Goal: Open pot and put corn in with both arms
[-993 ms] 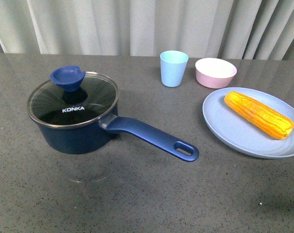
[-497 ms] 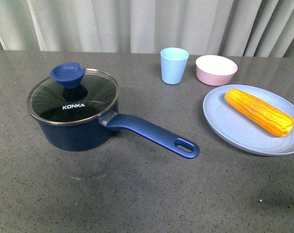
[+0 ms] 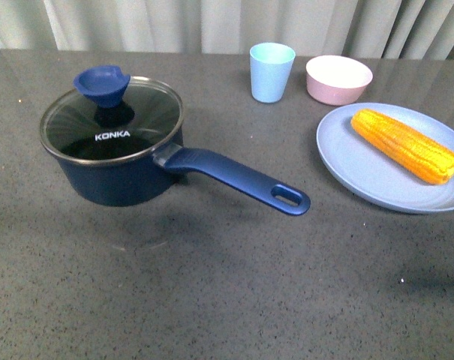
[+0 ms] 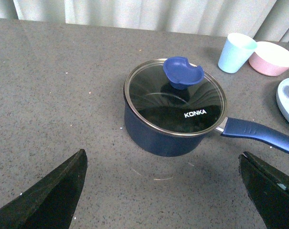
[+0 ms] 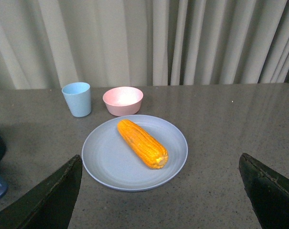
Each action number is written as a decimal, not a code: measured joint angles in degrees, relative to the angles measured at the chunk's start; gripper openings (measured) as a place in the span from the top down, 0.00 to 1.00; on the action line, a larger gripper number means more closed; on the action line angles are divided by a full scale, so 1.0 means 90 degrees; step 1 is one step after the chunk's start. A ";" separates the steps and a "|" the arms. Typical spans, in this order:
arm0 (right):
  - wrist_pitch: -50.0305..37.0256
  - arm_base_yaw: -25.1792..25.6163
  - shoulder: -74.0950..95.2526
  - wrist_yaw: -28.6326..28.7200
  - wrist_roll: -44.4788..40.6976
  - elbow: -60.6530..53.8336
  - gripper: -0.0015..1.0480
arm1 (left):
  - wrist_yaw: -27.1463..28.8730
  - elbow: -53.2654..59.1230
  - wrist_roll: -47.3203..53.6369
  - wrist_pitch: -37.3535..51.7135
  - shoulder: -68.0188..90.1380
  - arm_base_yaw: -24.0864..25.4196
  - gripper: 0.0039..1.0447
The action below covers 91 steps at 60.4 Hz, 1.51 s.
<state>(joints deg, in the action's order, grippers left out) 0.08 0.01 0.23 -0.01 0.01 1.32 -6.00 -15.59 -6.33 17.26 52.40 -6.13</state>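
While the lidded pot (image 3: 110, 161) sits at left and the corn (image 3: 404, 145) lies on a blue plate (image 3: 362, 176) at right, the left gripper (image 4: 163, 195) and right gripper (image 5: 161, 195) hover short of them, jaws spread wide and empty. An off-centre pinch on the flared knob (image 3: 103, 84) could let the glass lid (image 3: 140, 124) slip; the round corn might roll from a closing grip.

Left claw (image 4: 162, 155): jaws spread wide, nothing held. Right claw (image 5: 160, 158): jaws spread wide, nothing held.
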 joint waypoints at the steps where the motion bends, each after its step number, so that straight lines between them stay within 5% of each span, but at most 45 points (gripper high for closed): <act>1: 0.0000 0.0000 0.0000 0.0002 0.0000 0.0000 0.09 | 0.0000 -0.0036 0.0000 0.0078 0.0134 0.0000 0.08; 40: 0.0000 0.0000 0.0000 0.0000 0.0000 0.0000 0.09 | 0.0170 -0.1608 -0.0063 0.1727 0.3818 -0.0236 0.08; 91: 0.0000 0.0000 0.0000 0.0002 0.0000 0.0000 0.09 | 0.0163 -0.2737 0.0510 0.2254 0.5428 -0.0879 0.08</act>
<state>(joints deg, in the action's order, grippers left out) 0.08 0.01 0.23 0.01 0.01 1.32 -4.54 -40.23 -1.74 37.54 101.25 -14.04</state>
